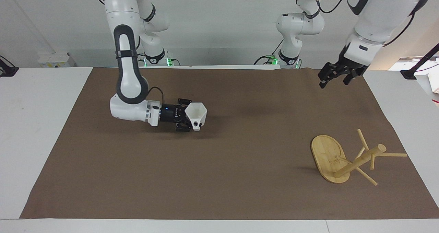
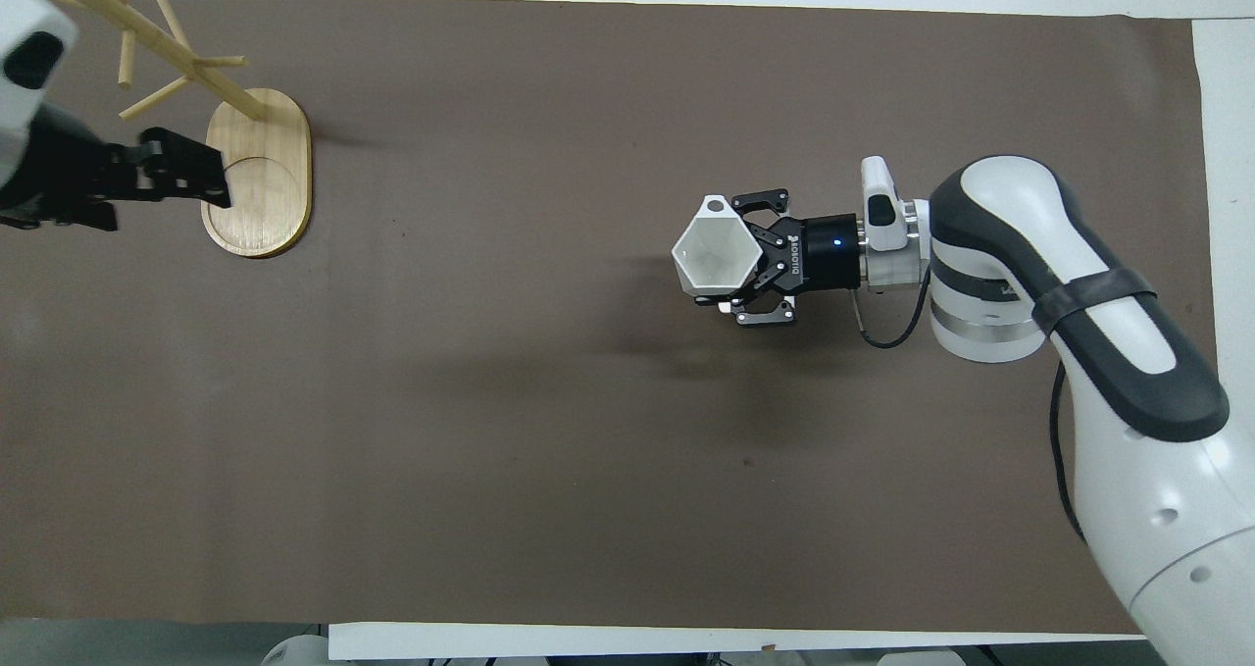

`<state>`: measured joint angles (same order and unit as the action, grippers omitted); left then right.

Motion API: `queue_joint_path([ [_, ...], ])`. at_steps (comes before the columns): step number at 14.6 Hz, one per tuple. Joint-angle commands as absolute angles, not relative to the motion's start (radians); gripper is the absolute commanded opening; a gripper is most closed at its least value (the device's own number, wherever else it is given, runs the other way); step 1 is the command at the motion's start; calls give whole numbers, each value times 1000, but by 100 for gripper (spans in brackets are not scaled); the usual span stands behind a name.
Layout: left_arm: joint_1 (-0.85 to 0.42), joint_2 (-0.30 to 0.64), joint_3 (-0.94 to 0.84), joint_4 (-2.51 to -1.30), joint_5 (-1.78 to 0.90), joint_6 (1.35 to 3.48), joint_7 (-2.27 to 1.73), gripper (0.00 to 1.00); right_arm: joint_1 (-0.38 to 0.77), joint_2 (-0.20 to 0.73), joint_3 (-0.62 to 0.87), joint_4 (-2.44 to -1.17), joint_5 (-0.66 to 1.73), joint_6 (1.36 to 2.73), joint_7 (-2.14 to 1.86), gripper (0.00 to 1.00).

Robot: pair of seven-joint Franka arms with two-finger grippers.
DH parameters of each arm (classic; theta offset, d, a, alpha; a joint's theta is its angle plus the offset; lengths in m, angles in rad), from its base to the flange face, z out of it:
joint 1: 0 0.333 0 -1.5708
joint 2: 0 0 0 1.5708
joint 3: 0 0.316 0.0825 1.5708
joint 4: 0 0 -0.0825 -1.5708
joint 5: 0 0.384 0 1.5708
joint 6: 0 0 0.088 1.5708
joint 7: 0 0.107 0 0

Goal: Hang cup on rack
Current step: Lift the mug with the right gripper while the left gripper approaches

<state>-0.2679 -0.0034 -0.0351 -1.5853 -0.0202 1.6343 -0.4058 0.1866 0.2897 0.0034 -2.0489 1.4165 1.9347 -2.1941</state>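
Note:
The white faceted cup [image 1: 199, 113] is held by my right gripper [image 1: 189, 117], which is shut on it just above the brown mat near the table's middle, mouth up and handle turned away from the robots. It also shows in the overhead view [image 2: 713, 257], as does the right gripper [image 2: 747, 267]. The bamboo rack [image 1: 356, 162] stands on its oval base [image 1: 325, 154] toward the left arm's end of the table, and shows in the overhead view [image 2: 176, 53]. My left gripper [image 1: 335, 81] hangs open and empty in the air over the mat beside the rack's base [image 2: 260, 190].
A brown mat [image 1: 240, 178] covers most of the white table [image 1: 31, 123]. A black stand [image 1: 416, 68] is at the table's edge by the left arm's end.

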Motion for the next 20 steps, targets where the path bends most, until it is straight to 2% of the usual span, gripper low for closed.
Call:
queue_joint_path([
  [1, -424, -17, -25, -1643, -3, 1776, -567, 100, 280, 187, -3, -2060, 1425, 2069, -2050, 19],
  [6, -529, 34, -26, -1628, -6, 1870, -578, 100, 405, 150, -3, -2063, 1425, 2210, -1970, 19],
  [11, -597, 60, -34, -1649, -15, 1920, -581, 100, 403, 150, -3, -2063, 1425, 2214, -1970, 20],
  [14, -626, 119, -34, -1651, -17, 1948, -615, 100, 403, 149, -3, -2065, 1425, 2210, -1970, 20],
  [20, -682, 147, -34, -1687, -57, 2017, -663, 100, 405, 150, -3, -2065, 1425, 2214, -1970, 20],
])
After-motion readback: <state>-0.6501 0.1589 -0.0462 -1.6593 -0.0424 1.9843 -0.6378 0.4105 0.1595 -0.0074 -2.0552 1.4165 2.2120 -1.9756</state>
